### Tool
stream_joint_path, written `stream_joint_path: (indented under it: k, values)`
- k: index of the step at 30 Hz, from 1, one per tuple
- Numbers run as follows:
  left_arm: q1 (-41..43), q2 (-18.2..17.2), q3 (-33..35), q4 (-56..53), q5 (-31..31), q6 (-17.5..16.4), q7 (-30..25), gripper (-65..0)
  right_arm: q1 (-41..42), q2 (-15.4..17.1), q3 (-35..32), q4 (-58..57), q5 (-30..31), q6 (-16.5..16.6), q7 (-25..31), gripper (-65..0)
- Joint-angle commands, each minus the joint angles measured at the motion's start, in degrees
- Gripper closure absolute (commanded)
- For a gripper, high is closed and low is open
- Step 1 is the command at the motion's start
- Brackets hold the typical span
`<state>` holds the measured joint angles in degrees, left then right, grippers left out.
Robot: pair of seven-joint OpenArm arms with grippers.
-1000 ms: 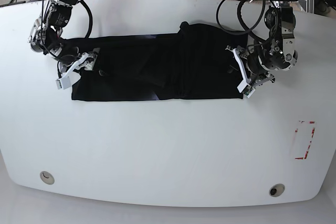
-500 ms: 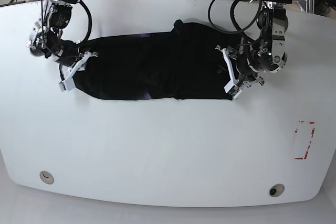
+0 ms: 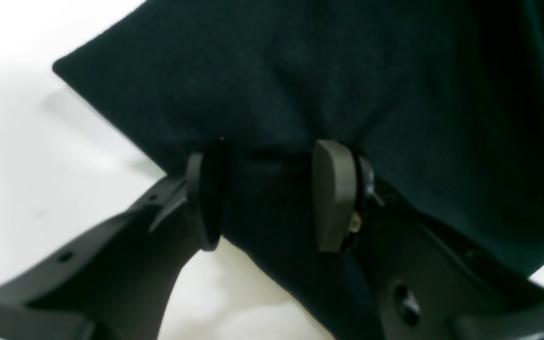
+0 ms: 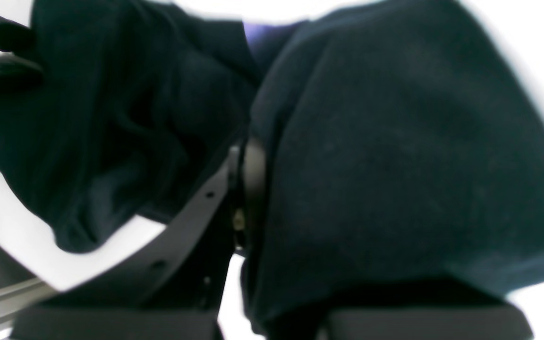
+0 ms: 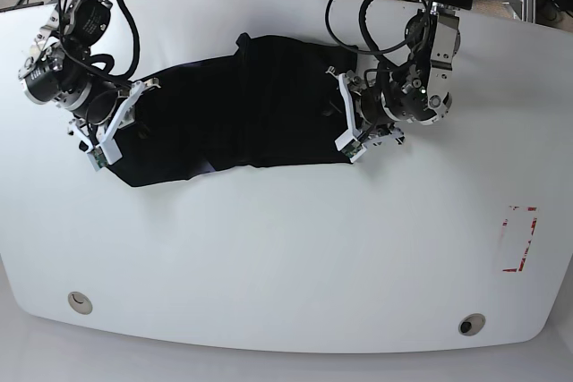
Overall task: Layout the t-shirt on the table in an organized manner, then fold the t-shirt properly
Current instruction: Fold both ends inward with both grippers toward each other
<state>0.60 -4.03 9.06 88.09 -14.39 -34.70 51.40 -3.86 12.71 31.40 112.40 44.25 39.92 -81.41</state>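
White table (image 5: pixel 286 257) | black t-shirt (image 5: pixel 242 114) dragged left since before | right gripper (image 5: pixel 107 136) now clamped on its end, left gripper (image 5: pixel 347 123) half-closed gripping hem | layout continues

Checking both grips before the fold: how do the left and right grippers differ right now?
The left gripper stands with jaws apart, black t-shirt cloth filling the gap; the right gripper is closed tight on cloth. In the base view the left works the shirt's right end, the right its left end. Both hold the same shirt.
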Motion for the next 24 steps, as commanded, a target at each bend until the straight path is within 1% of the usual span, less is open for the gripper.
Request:
stream_joint_path:
  k: [1,3,7,9,13,16,21,24]
  values:
    - [-0.2,1.4,0.3,-1.9,0.5,-0.2,2.4,-27.4,-0.5,1.0,0.3,3.7,1.6,0.1,1.4,0.0]
    - [-0.3,1.9,0.3,-3.1,0.5,0.5,2.4,-27.4,-1.0,1.0,0.3,3.8,2.0,0.1,1.4,0.0]
    - [-1.7,2.4,0.4,-5.4,0.5,3.8,2.2,-27.4,-1.5,0.9,0.1,3.8,5.5,0.1,1.4,0.0]
    - [-2.1,2.7,0.5,-6.5,0.3,4.8,2.2,-27.4,-1.7,0.8,-0.4,3.9,7.2,0.1,1.4,0.0]
    - [-2.5,3.9,0.5,-8.0,0.3,5.2,2.1,-27.4,-2.6,1.0,-3.1,3.9,10.1,0.1,1.4,0.0]
    - [-2.7,4.3,0.5,-8.5,0.3,5.3,2.1,-27.4,-2.9,0.6,-5.4,3.9,12.0,0.1,1.4,0.0]
    - [-2.7,5.2,0.5,-8.6,0.4,5.3,2.1,-27.4,-2.8,-1.9,-8.6,3.9,12.8,0.1,1.4,0.0]
    - [-2.8,5.9,0.5,-8.6,0.4,5.3,2.1,-27.4,-2.6,-2.6,-8.9,3.9,12.8,0.1,1.4,0.0]
